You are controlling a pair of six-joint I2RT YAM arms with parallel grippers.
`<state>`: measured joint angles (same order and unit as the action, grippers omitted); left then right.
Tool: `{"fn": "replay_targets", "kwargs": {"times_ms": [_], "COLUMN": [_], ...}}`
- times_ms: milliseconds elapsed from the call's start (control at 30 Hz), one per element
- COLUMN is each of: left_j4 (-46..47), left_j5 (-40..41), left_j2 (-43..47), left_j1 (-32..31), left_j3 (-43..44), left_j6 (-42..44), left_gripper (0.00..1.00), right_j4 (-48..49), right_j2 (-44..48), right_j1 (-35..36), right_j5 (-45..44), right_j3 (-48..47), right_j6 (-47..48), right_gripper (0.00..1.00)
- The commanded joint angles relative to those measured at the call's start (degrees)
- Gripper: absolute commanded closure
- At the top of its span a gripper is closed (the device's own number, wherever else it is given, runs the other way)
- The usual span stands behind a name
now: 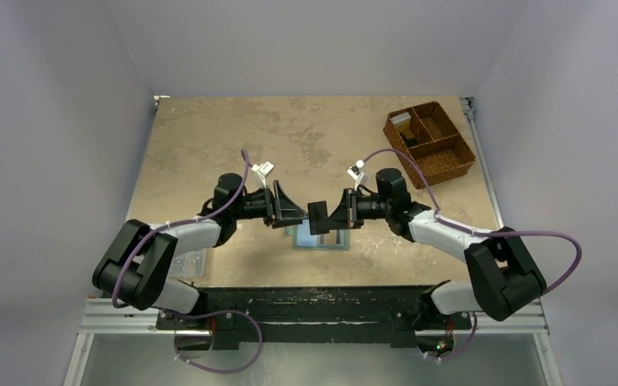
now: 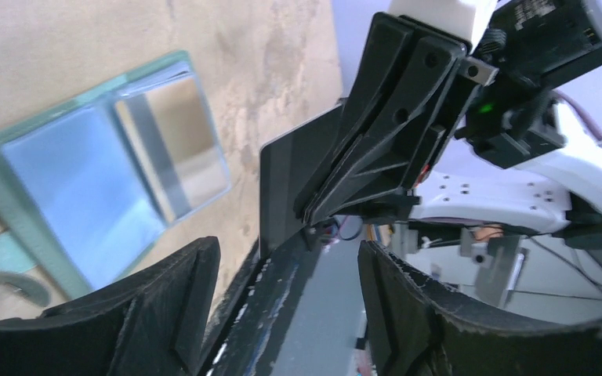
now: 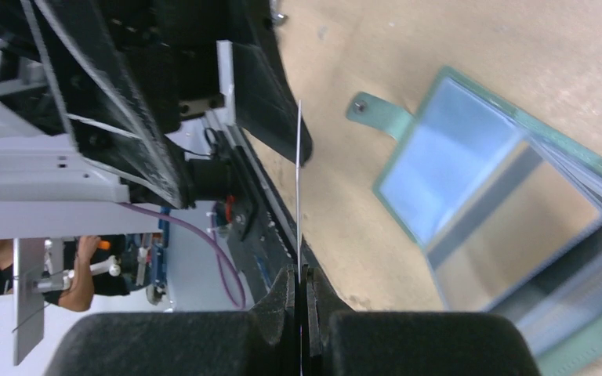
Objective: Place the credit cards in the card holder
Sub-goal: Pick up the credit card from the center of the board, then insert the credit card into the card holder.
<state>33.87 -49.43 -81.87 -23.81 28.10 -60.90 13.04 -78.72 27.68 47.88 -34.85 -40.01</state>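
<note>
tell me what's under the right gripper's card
The open card holder lies on the table below the dark card; from above, card and right gripper cover its far edge.

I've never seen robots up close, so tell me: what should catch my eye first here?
Over the middle of the table, the right gripper pinches a thin dark card, with the left gripper open right beside it. Beneath them lies the opened blue-green card holder. A brown woven basket sits at the far right corner.

Teal card holder (image 2: 0,176), pale-blue pockets (image 2: 78,188) — dark card (image 2: 291,182) — brown woven basket (image 1: 442,165)
</note>
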Motion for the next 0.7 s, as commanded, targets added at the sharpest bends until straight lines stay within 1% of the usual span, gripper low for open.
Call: {"fn": "replay_targets", "kwargs": {"times_ms": [0,100,167,233,300,333,367,433,467,500,533,567,600,633,667], "left_j4": [14.43,18.15,21.47,25.93,32.24,34.94,37.07,39.77,40.68,40.63,38.87,33.77,25.75,15.39,2.75], "left_j5": [-2.66,-2.75,-3.09,-3.21,-3.02,-2.78,-2.50,-2.35,-2.38,-2.51,-2.51,-2.58,-2.61,-2.15,-1.26], "left_j2": [-1.24,-1.60,-2.14,-2.81,-3.63,-4.12,-4.75,-5.85,-6.27,-6.44,-6.35,-5.93,-5.18,-3.98,-2.81], "left_j1": [-0.36,-0.52,-0.81,-1.33,-1.65,-1.76,-1.76,-1.76,-1.76,-1.76,-1.64,-1.30,-0.64,0.35,2.18], "left_j3": [-1.11,-1.33,-1.44,-1.51,-2.03,-2.27,-2.52,-2.82,-2.84,-2.91,-2.76,-2.32,-1.44,-0.13,1.91], "left_j6": [-7.01,-9.06,-10.82,-13.24,-16.19,-17.50,-19.03,-20.14,-20.35,-20.14,-18.78,-15.73,-11.44,-5.17,1.35], "left_gripper": [0.36,0.39,0.44,0.53,0.58,0.63,0.68,0.74,0.80,0.90,1.00,1.00,1.00,1.00,1.00], "right_j4": [13.34,14.90,16.48,18.61,20.91,21.88,22.70,24.20,24.72,25.01,25.11,22.72,17.33,11.52,6.50], "right_j2": [2.87,3.30,3.10,2.81,2.49,2.29,1.99,1.51,1.32,1.26,1.38,1.76,2.26,2.81,3.09], "right_j1": [-0.20,-0.13,-0.21,-0.20,-0.11,-0.12,-0.11,-0.10,-0.13,-0.10,-0.31,-0.97,-2.37,-3.97,-5.42], "right_j5": [3.83,3.86,4.33,4.75,4.81,4.85,4.98,5.39,5.69,6.39,6.89,6.18,5.15,3.58,2.21], "right_j3": [1.07,0.87,0.83,0.94,1.17,1.23,1.31,1.65,1.85,2.21,2.58,2.78,2.52,2.04,1.60], "right_j6": [-6.82,-8.22,-9.45,-11.01,-12.57,-13.31,-14.11,-14.91,-15.06,-15.07,-15.55,-14.78,-11.44,-7.84,-4.94], "right_gripper": [1.00,1.00,1.00,1.00,1.00,1.00,1.00,1.00,1.00,1.00,1.00,0.93,0.83,0.72,0.63]}}
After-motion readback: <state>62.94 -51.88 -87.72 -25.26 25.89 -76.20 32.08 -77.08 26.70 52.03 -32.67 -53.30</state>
